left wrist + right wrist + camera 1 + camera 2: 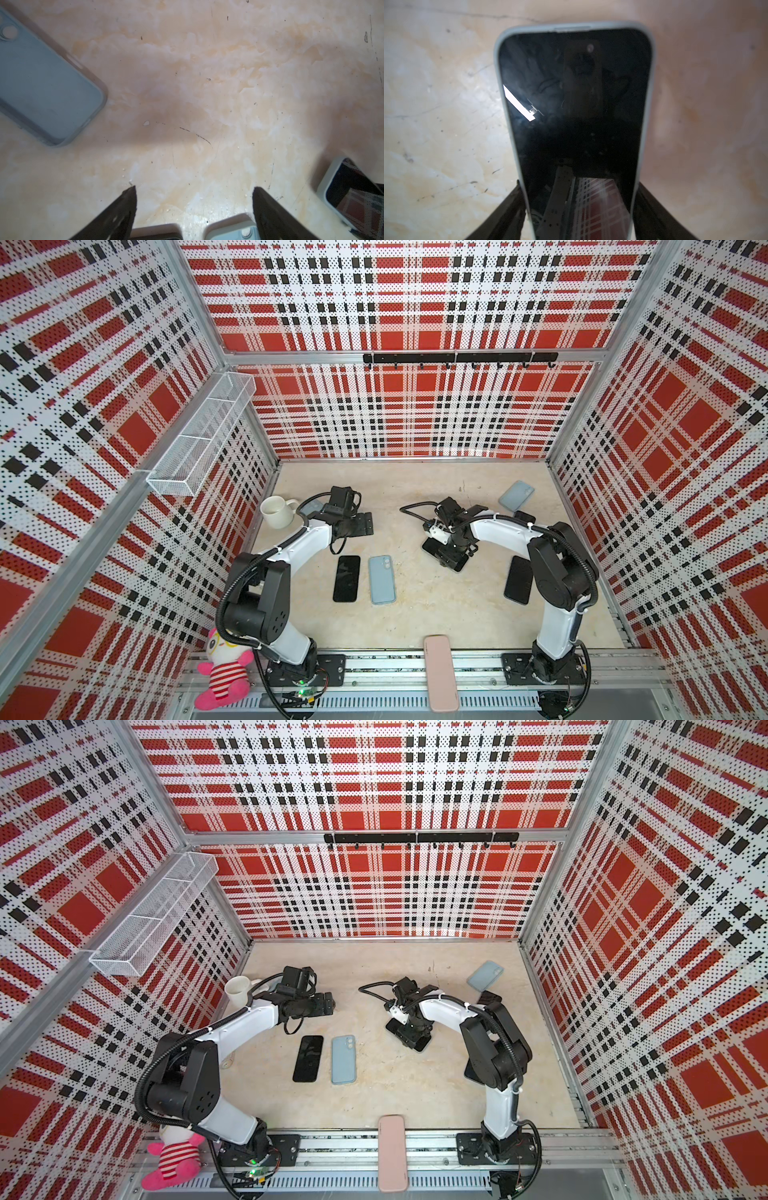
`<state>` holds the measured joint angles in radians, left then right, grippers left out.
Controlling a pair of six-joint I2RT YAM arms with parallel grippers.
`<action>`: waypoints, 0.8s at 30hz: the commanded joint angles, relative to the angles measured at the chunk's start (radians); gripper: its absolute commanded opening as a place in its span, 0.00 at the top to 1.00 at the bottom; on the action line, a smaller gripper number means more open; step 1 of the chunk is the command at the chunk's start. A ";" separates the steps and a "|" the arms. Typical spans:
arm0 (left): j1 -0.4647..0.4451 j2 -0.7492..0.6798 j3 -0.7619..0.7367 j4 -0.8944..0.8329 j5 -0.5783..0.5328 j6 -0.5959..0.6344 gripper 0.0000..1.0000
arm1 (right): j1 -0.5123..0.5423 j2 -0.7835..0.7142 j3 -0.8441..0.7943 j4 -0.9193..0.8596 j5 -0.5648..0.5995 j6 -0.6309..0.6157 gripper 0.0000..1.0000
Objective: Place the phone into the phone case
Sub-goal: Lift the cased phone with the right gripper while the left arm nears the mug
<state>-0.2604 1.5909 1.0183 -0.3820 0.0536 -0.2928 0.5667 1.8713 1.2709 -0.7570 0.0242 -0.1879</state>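
Nearest us, the right end effector [578, 185] straddles the phone [575, 114] — its fingers [508, 207] lie against both long edges, though we cannot tell whether they squeeze. We see the phone screen-up, seated in a pale case [571, 28], tilted with its far end raised off the bench [436, 124]. Leftward in both top views, a black phone [346, 578] and a blue case [381, 579] lie side by side, not touching. We find the left end effector [194, 189] spread wide above the bench, nothing between its fingers — a mug [276, 511] stands near its arm.
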 commanded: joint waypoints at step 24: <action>0.060 -0.077 -0.056 0.009 0.055 0.041 0.10 | -0.268 0.356 0.586 0.018 0.239 0.632 0.45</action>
<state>-0.2142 1.5387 0.9756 -0.3893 0.0704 -0.2604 0.3111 2.1933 1.7947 -0.7258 0.2234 0.3649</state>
